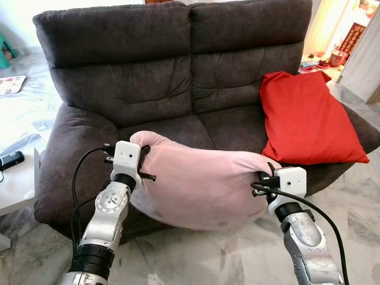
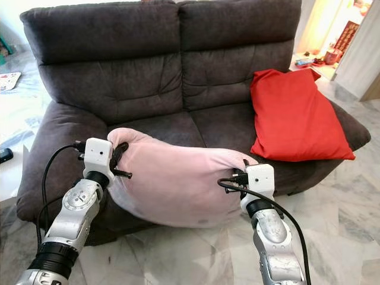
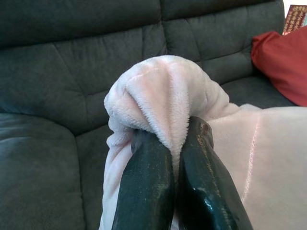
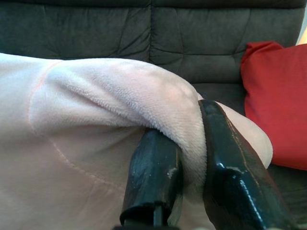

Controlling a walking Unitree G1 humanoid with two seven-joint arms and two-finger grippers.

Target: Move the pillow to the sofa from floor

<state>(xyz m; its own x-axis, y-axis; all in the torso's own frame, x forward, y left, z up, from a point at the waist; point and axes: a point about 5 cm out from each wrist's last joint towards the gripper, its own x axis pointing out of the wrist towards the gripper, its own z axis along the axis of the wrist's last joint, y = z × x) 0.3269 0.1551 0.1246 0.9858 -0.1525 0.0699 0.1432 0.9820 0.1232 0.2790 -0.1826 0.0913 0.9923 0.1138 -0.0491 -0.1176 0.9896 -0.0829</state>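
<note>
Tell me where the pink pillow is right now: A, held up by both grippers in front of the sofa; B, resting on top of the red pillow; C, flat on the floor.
A: the left gripper and right gripper each pinch a corner of the pink pillow, which sags between them before the sofa.

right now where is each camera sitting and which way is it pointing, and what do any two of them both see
Left eye view: on the head, looking forward and down at the sofa; both silver arms show, left gripper and right gripper each pinching an end of the pink pillow.
Right eye view: same head camera's other eye, same scene.
Left wrist view: on the left wrist, looking along its fingers clamped on a pillow corner.
Right wrist view: on the right wrist, fingers clamped on the other end.
Shared: both wrist views see the red cushion.
</note>
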